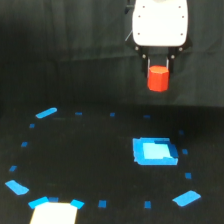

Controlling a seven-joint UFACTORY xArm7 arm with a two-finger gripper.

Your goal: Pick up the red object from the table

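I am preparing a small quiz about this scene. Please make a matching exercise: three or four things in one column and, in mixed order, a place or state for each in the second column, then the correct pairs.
Column 1
1. small red-orange faceted block
2. white gripper with dark fingers
3. large flat bright-blue piece
4. white rectangular patch

Column 2
A. lying on the black table, under the arm
B. at the bottom edge, on the exterior view's left
C. held up above the table
D. closed around a block at the top of the view

Pairs: 1-C, 2-D, 3-A, 4-B
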